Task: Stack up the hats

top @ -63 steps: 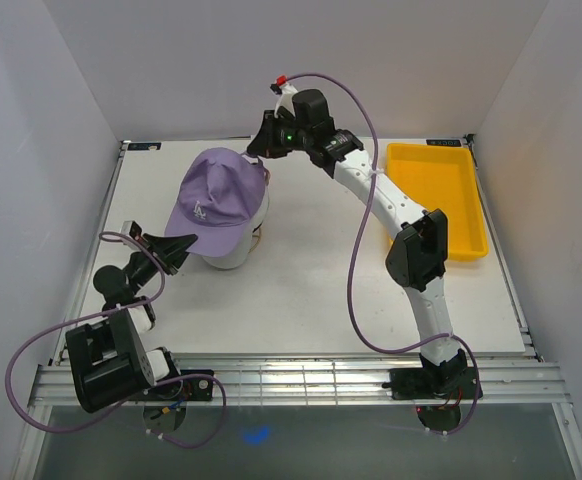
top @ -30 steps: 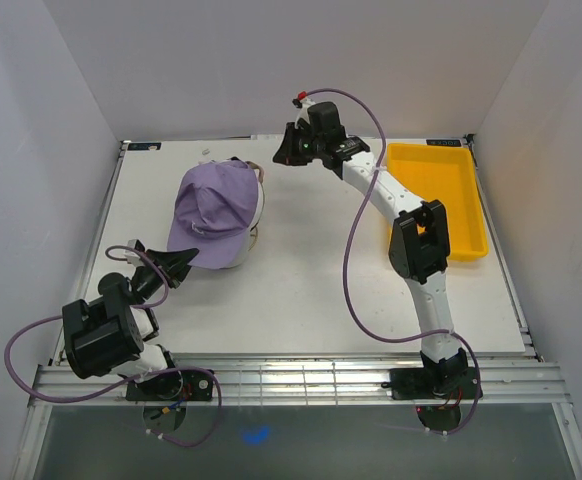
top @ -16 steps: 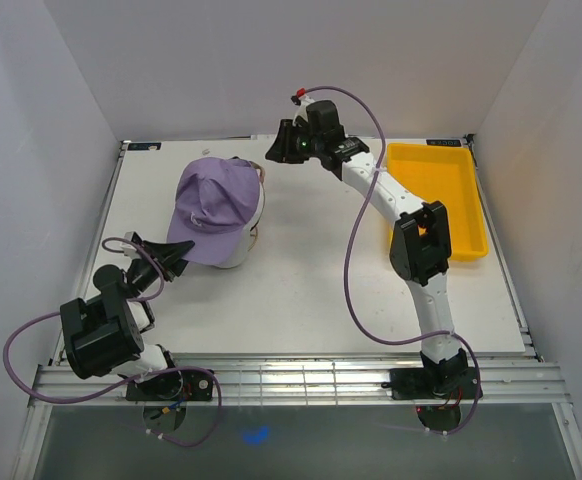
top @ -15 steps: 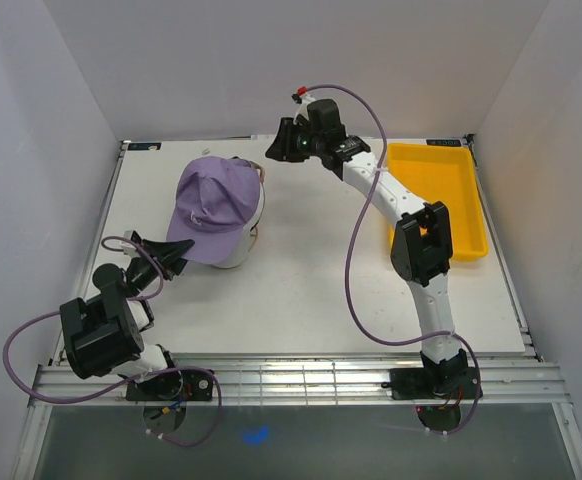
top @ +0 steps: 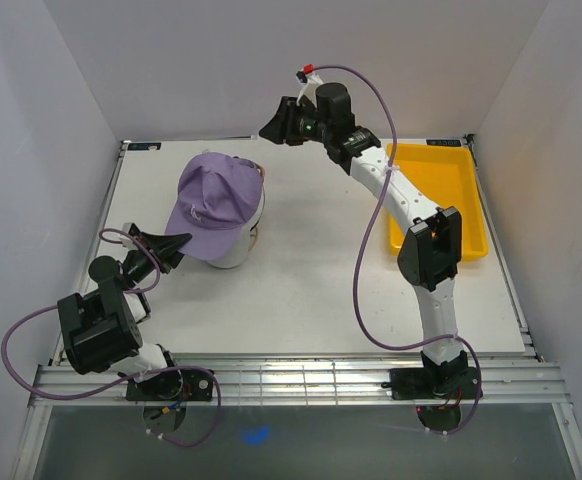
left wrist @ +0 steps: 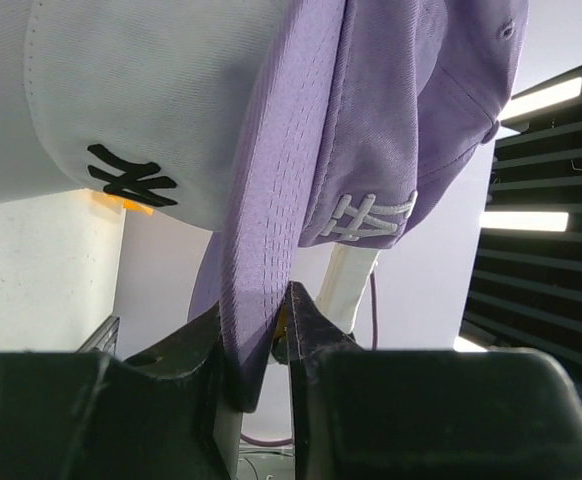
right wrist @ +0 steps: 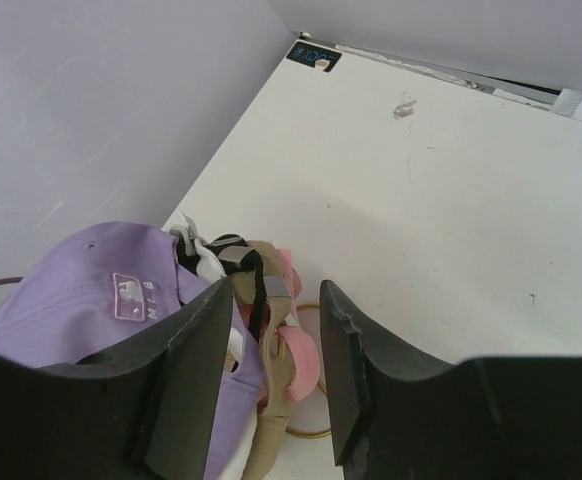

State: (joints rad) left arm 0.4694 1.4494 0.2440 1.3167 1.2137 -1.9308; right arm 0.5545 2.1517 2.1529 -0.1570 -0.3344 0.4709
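- Right gripper (right wrist: 276, 298) has lifted clear of the hats (top: 239, 250), fingers apart, empty.
- Left gripper (left wrist: 254, 308) pinches the brim of the purple cap (top: 216, 195), topmost on the pile.
- White table (top: 311, 285), plain white walls (top: 271, 60), yellow tray (top: 433, 185) far right.

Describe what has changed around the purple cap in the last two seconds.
The right gripper left the rear of the purple cap and drew back, away from it and upward, jaws open. The cap settled onto the white cap beneath. The left gripper stayed at the brim, which lies between its jaws; whether it clamps is unclear. The yellow tray did not move.
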